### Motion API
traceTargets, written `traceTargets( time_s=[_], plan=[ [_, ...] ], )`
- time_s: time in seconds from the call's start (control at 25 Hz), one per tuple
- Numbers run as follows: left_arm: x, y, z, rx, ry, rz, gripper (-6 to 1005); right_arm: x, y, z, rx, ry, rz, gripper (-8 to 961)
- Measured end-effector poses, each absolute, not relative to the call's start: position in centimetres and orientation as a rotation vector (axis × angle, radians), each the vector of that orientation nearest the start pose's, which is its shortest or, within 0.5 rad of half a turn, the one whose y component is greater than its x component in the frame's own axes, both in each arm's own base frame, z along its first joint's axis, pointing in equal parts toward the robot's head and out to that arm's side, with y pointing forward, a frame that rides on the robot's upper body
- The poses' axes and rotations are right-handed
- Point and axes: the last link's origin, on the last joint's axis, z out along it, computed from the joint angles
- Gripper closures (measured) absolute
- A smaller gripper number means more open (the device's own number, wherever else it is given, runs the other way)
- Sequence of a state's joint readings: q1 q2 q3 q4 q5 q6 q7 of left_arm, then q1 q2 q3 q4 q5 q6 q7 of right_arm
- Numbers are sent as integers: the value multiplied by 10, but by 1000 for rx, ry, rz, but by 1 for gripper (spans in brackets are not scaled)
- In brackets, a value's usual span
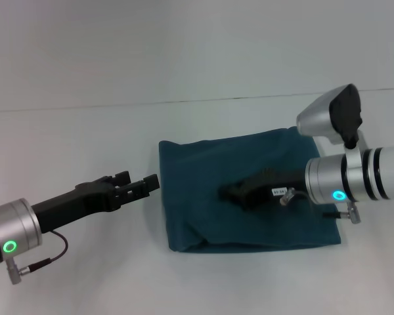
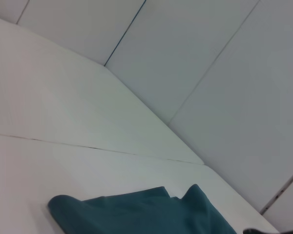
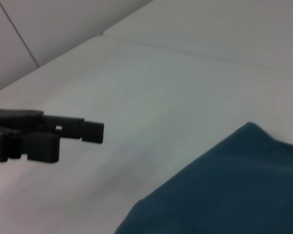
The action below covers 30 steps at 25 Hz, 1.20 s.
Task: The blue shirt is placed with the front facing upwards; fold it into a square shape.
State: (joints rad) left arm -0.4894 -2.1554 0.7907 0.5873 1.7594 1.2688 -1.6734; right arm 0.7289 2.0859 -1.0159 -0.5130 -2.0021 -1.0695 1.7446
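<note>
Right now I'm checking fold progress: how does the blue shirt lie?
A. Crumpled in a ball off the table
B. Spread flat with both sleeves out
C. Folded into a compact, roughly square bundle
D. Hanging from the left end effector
C: the blue shirt lies as a compact, roughly square bundle on the white table, with the right end effector over it and the left end effector beside its edge.

A white table lies below the left gripper and spreads out on every side of the right gripper. A thin seam crosses the table beyond both grippers, well apart from them. Farther off still stand pale wall panels, divided by dark joints.
</note>
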Motion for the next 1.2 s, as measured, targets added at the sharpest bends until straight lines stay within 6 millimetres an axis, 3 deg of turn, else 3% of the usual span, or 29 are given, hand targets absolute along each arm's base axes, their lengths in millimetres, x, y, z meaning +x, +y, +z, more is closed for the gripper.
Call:
traceTargets(
  time_s=[0.48,0.84,1.2],
  plan=[
    [-266,344,-35,-2345,-1200,-890,51,234,382,-68,-2696,919,280,954],
    [-266,344,-35,-2342,-1201,-888,51,211,388,-57,-2736,824,363,953],
    [-265,345,-36,-2340,-1201,-884,52,201,382,-80,-2824,738,248,954]
  ],
)
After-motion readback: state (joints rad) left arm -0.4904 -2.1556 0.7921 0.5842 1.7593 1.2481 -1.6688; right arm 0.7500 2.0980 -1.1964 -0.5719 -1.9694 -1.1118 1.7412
